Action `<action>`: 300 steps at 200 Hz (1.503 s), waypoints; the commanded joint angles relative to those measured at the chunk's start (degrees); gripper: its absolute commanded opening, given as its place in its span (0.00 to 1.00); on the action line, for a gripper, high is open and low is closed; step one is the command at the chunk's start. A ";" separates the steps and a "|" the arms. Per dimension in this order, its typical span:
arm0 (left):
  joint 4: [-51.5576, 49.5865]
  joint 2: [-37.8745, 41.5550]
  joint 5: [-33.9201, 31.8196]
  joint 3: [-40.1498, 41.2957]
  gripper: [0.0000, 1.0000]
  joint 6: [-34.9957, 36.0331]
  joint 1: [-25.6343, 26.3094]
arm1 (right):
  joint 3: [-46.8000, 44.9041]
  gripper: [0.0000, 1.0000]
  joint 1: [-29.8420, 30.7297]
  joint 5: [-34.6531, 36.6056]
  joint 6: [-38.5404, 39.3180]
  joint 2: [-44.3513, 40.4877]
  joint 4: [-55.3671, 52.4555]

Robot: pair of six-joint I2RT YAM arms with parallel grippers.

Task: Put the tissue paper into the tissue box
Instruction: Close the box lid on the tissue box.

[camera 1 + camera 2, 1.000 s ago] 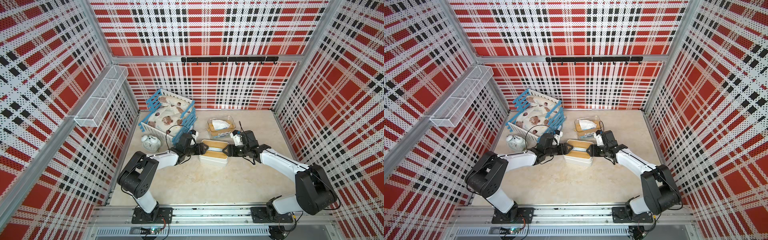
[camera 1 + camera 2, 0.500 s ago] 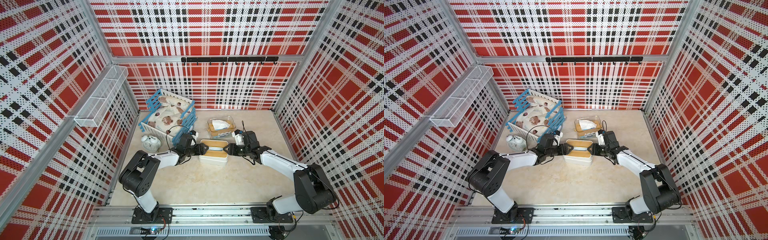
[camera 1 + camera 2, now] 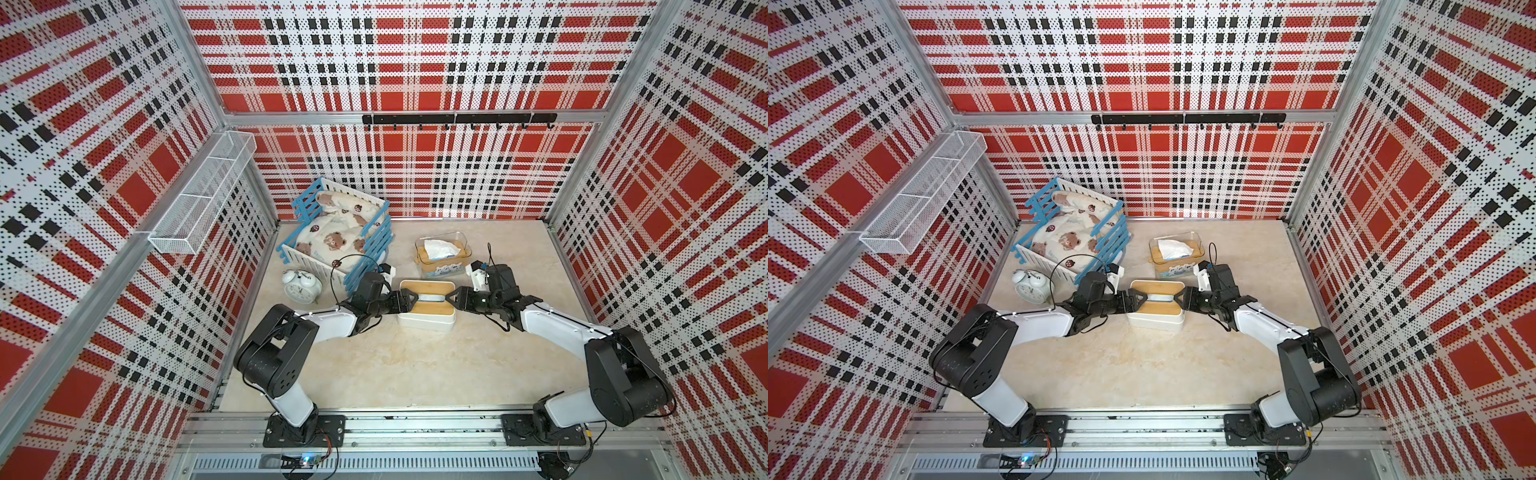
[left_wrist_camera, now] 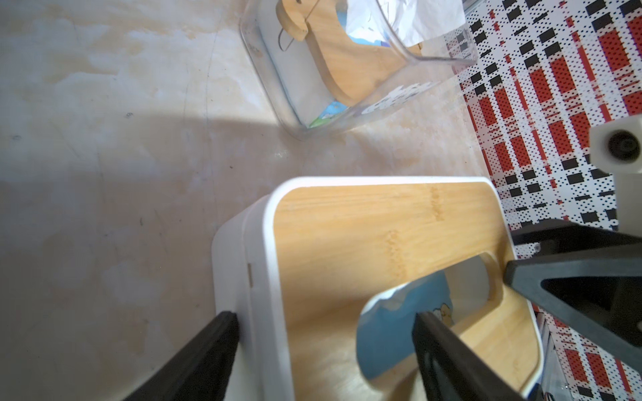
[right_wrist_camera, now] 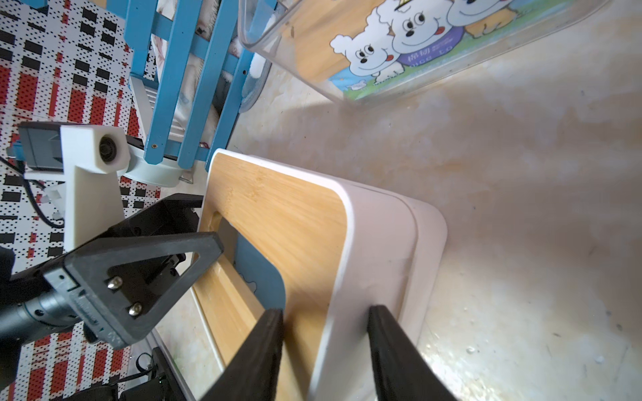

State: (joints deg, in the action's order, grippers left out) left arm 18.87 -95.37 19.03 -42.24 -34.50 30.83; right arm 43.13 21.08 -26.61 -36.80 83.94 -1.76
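Observation:
The tissue box (image 3: 424, 325) (image 3: 1156, 323) is white with a bamboo lid (image 4: 347, 225) (image 5: 278, 208) and stands mid-table. Light-blue tissue paper (image 4: 392, 333) (image 5: 258, 274) shows through the lid's slot. My left gripper (image 3: 411, 298) (image 4: 324, 314) is open at the box's left end. One of its fingers is beside the end wall and the other is over the slot. My right gripper (image 3: 451, 298) (image 5: 324, 309) pinches the right end, with one finger on the lid at the slot's end and one on the outer wall.
A clear box (image 3: 442, 266) (image 5: 382, 62) with a wooden insert and white tissue (image 3: 440, 248) sits just behind. A blue-and-white crib (image 3: 340, 232) with bear-print bedding and an alarm clock (image 3: 301, 284) stand at the back left. A wire basket (image 3: 203, 199) hangs on the left wall.
My left jaws have spread wider at the box's left end. The box and both arms are nearly where they were.

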 commanded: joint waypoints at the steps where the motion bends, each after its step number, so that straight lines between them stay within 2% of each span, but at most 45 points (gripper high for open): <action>1: 1.72 1.25 8.63 1.31 0.85 -2.10 3.54 | -2.70 0.48 0.91 -5.27 -3.08 2.36 0.00; 101: 8.06 1.85 10.03 5.55 0.91 -6.63 1.89 | -7.48 0.51 -1.53 -9.77 -9.65 4.02 8.58; 150: 8.98 3.12 10.11 7.55 0.94 -7.07 -0.63 | -6.96 0.50 -2.40 -9.21 -7.72 6.14 7.04; 179: 9.08 4.05 10.49 7.79 0.95 -6.83 -2.07 | -5.35 0.55 -3.51 -9.71 -5.77 3.80 4.80; 218: 9.08 2.05 10.84 5.65 0.95 -6.19 -0.55 | -3.21 0.60 -3.50 -12.86 -4.41 2.72 3.68; 268: 9.08 0.66 10.33 4.50 0.96 -6.46 1.89 | -5.24 0.53 -3.11 -15.01 -6.55 3.29 6.91; 300: 9.42 -0.20 10.19 3.67 0.96 -7.19 3.94 | -7.21 0.52 -2.07 -15.61 -8.80 4.02 9.84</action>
State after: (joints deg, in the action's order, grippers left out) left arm 25.61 -93.95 23.09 -35.97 -40.75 30.55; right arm 38.50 16.95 -37.74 -43.46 86.76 8.21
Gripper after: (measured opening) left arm 0.957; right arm 0.522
